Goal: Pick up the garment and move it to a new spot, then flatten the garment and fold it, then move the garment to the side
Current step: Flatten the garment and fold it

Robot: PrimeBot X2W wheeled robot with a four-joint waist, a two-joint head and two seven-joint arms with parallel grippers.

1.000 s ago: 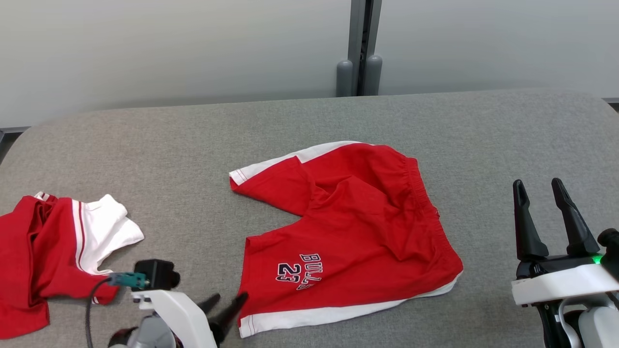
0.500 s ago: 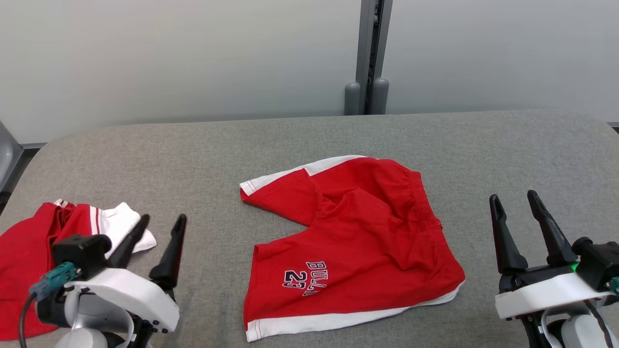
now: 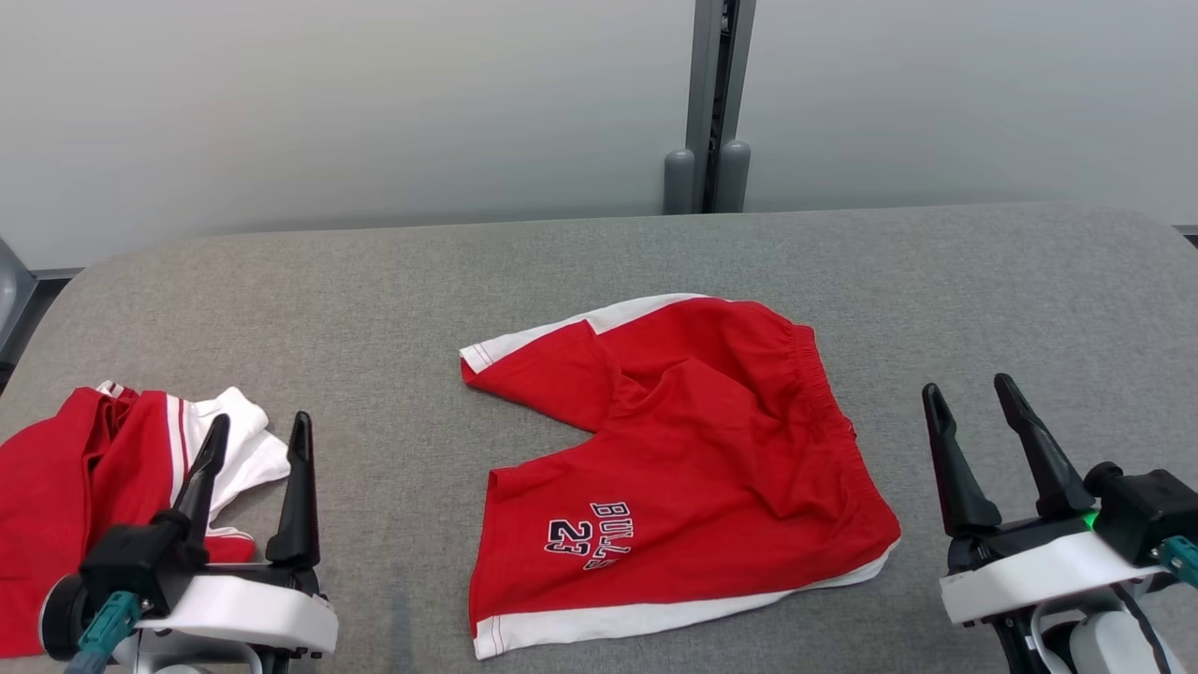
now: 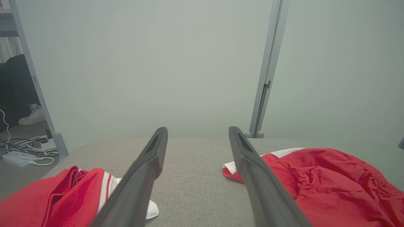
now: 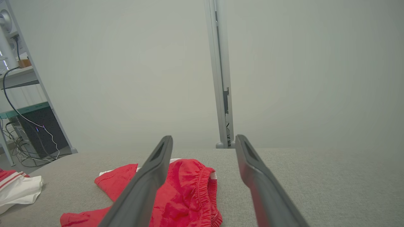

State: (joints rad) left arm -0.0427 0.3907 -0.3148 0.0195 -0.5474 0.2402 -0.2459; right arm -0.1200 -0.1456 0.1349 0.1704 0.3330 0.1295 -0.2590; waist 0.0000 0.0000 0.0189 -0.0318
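- Head view: shows red shorts (image 3: 683,459) rumpled mid grey table (image 3: 374,281); left of them, red-and-white top (image 3: 112,449) partly behind left gripper (image 3: 260,421), fingers spread, empty; right of them, right gripper (image 3: 966,386), spread, empty.
- Left wrist view: shows bare table between top and shorts, floor cables (image 4: 25,151) far left.
- Right wrist view: shows pale wall (image 5: 126,78) and post (image 5: 221,78) beyond shorts.

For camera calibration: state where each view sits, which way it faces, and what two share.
Head view: on the head, looking forward and down at the grey table and red shorts; left pincer and right pincer, open, at lower corners.
Left wrist view: low over the table, facing the back wall along its fingers; second garment left, shorts right.
Right wrist view: same heading, along its fingers; shorts lower left.
Both wrist views share the shorts and grey post.
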